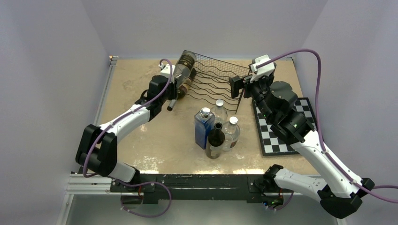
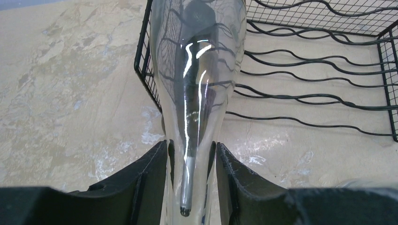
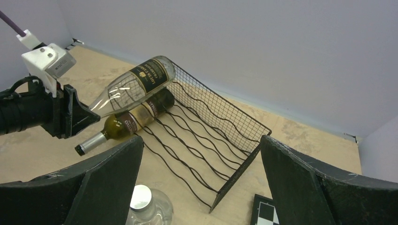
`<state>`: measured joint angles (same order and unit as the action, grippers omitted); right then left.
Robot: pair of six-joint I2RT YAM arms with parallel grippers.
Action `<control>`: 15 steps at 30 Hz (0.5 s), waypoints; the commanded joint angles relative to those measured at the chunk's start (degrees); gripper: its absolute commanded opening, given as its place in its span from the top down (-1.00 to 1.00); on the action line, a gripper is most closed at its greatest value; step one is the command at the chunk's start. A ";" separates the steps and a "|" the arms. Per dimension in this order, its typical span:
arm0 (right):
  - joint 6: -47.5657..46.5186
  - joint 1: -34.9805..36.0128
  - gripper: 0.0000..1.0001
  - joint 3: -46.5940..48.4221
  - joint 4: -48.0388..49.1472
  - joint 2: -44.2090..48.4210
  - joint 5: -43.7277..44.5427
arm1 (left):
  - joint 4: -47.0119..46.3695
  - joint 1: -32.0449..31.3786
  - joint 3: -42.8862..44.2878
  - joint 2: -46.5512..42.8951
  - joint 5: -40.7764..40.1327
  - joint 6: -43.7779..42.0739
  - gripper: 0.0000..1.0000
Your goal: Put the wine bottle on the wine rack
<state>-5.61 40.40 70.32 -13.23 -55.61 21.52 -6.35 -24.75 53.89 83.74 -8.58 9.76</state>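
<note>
The right wrist camera gives the side-on look the others lack. The left gripper [image 3: 70,117] pinches a clear wine bottle [image 3: 136,84] by the neck. The bottle is tilted, its labelled body raised beyond the fingertips over the end of the wine rack [image 3: 211,131]. Directly under it a second bottle [image 3: 133,121], dark glass, lies in the rack's end cradle with its neck pointing back toward that gripper. The two look just apart, though no view shows the gap plainly.

The left wrist camera shows the glass neck clamped between its black fingers [image 2: 150,183], with the rack's wavy wires off to the gripper's right.

From above, the right gripper [image 1: 238,86] hangs at the rack's opposite end, jaws spread wide with nothing between them.

The tabletop [image 1: 155,140] is tan and mottled, with pale lilac walls [image 1: 47,47] on three sides.

Behind the right gripper, toward the arm bases, a cluster stands upright: a blue bottle [image 1: 204,126], a brown bottle [image 1: 216,140] and two clear bottles [image 1: 231,132] with silver caps. All are well apart from the held one. A chessboard [image 1: 277,140] lies under the right arm.
</note>
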 commanded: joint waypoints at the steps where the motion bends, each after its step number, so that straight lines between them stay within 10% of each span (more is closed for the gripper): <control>1: -0.15 -0.32 -0.97 2.38 1.19 0.09 -0.13 | -4.62 0.23 6.17 3.27 2.19 -1.36 1.00; 15: 0.03 -0.32 -0.97 1.92 -0.25 1.39 0.49 | -0.97 1.02 14.03 10.25 2.86 -2.55 1.00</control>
<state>-5.63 40.36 70.39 -13.32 -55.27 21.56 -3.40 -23.64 63.79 93.60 -7.03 7.66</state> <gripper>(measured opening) 0.986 0.442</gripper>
